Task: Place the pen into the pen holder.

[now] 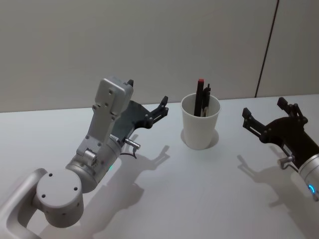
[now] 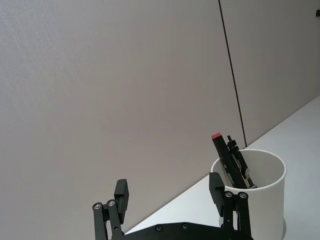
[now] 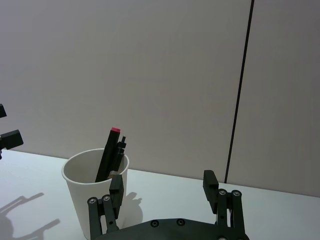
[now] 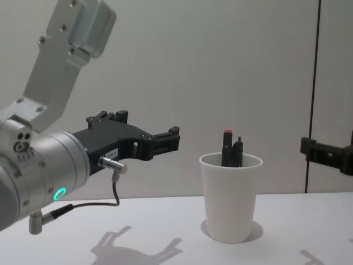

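Dark pens (image 1: 202, 97) stand upright inside white paper cup (image 1: 200, 128), between empty, spread left claw (image 1: 158, 108) and right claw (image 1: 266, 115); left nearer

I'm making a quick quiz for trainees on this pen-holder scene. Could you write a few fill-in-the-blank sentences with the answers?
1. The pens stand inside the white ____.
2. The pen holder stands on the table ____ the two tools.
3. The tallest pen has a ____ tip.
4. The left tool and the right tool are both ____ and hold nothing.

Missing words: pen holder; between; red; open
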